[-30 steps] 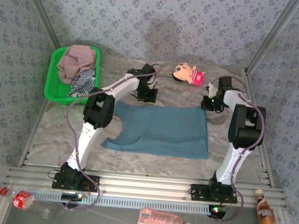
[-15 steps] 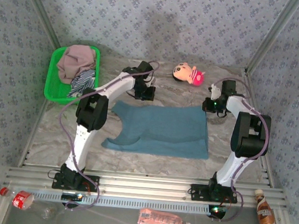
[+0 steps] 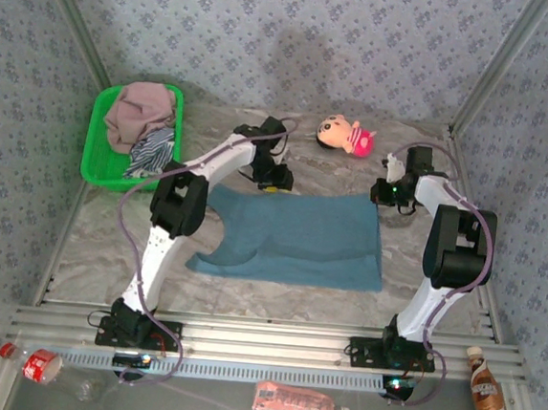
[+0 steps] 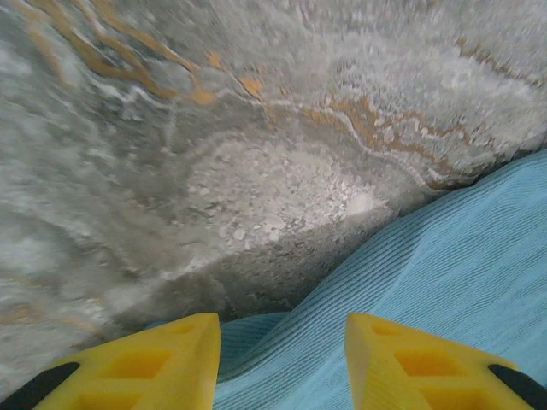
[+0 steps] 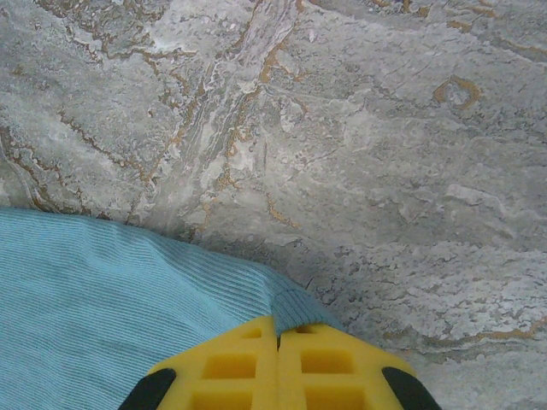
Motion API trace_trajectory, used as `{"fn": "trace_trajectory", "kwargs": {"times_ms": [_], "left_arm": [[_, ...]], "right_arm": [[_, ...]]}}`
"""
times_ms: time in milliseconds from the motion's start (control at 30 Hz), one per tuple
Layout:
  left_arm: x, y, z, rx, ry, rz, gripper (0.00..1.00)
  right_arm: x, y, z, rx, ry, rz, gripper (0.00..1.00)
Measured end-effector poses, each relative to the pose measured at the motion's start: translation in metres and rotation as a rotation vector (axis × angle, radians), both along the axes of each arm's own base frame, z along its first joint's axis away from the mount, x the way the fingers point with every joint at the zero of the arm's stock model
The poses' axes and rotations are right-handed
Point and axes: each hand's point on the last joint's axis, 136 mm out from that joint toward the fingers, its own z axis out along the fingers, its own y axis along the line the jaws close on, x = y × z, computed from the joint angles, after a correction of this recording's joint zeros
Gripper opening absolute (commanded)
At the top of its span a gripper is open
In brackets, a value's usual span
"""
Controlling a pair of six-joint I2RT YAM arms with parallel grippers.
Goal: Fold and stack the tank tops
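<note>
The teal tank top (image 3: 300, 236) lies flat, spreading nearward from both pincers, and its first fold is being set up. The right gripper (image 5: 278, 326) is closed, the top's far corner tucked under its tips, seemingly pinched. The left gripper (image 4: 278, 337) stands partly open astride the far hem, cloth between its fingers. Next, I judge, it must close there, then both lift together

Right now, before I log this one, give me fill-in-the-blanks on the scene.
The teal top lies spread on the ___. The left gripper stands ___ over its edge. The right gripper is ___ on its corner. The striped top sits in a ___ basket.
Missing: table; open; shut; green.
</note>
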Motion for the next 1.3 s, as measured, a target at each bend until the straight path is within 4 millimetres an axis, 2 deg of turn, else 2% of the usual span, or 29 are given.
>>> {"fn": "trace_trajectory", "kwargs": {"times_ms": [167, 533, 800, 900, 1133, 1300], "left_arm": [[-0.008, 0.002, -0.016, 0.051, 0.033, -0.021, 0.42], [0.009, 0.017, -0.013, 0.166, -0.051, -0.023, 0.44], [0.003, 0.018, -0.020, 0.239, -0.069, -0.057, 0.42], [0.002, 0.018, -0.022, 0.263, -0.080, -0.075, 0.33], [0.001, 0.021, -0.023, 0.303, -0.095, -0.089, 0.02], [0.006, 0.020, -0.020, 0.310, -0.109, -0.091, 0.00]], "right_arm": [[0.000, 0.001, 0.001, 0.008, -0.001, 0.002, 0.06], [0.000, 0.002, 0.001, 0.016, -0.001, 0.002, 0.06], [0.000, 0.002, 0.001, 0.016, 0.000, 0.002, 0.06], [0.000, 0.002, 0.001, 0.016, -0.001, 0.002, 0.06], [0.000, 0.003, 0.001, 0.024, 0.000, 0.002, 0.06], [0.002, 0.006, 0.003, 0.048, -0.007, -0.003, 0.06]]}}
